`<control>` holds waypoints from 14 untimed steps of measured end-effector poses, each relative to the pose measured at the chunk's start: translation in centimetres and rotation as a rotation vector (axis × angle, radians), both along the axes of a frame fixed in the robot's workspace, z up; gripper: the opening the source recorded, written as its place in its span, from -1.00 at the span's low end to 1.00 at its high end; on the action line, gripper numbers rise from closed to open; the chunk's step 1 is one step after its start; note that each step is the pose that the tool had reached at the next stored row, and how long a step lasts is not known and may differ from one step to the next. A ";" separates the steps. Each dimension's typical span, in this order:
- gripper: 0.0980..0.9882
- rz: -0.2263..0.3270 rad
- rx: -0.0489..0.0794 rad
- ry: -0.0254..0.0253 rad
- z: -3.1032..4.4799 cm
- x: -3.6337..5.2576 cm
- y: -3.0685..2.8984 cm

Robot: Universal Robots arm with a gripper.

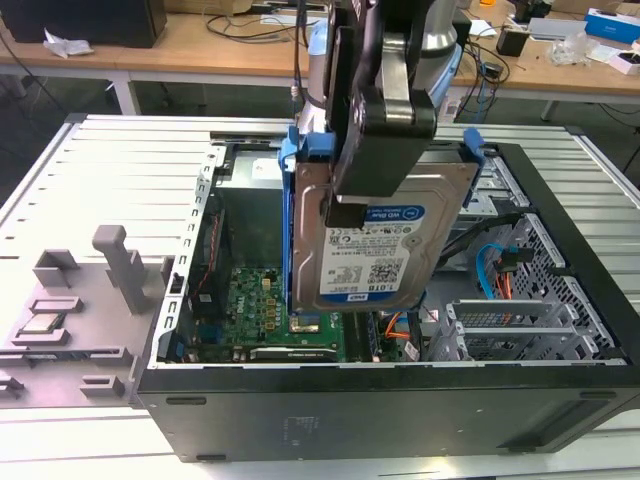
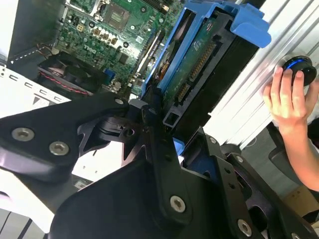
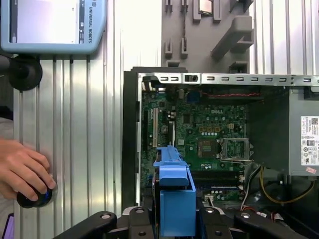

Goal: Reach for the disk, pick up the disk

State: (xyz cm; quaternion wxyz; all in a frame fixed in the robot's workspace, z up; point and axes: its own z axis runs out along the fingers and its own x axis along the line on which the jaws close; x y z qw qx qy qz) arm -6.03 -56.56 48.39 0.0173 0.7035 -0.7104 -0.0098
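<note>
The disk [image 1: 385,255], a silver hard drive with a white-and-blue label and blue rails, hangs upright above the open computer case [image 1: 380,400]. My gripper [image 1: 348,212] is shut on it from above, one black finger lying across the labelled face. In the second wrist view the disk [image 2: 199,64] shows edge-on with its green circuit board, held between the black fingers of the gripper [image 2: 164,119]. The first wrist view shows the disk's blue rail [image 3: 174,199] rising out of the gripper [image 3: 174,221], with the motherboard [image 3: 199,134] beneath.
A grey fixture plate [image 1: 80,300] holding a small silver chip [image 1: 42,323] lies at the exterior view's left. Cables and drive cages [image 1: 510,300] fill the case's right side. A person's hand [image 3: 22,167] rests on a black knob beside a pendant [image 3: 52,22].
</note>
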 end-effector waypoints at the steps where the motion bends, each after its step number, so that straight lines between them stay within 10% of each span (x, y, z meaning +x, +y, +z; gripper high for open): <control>1: -0.39 0.000 0.000 0.0000 0.00 0.00 -0.17; 14: -0.39 0.000 0.000 0.0000 -0.01 0.00 -0.97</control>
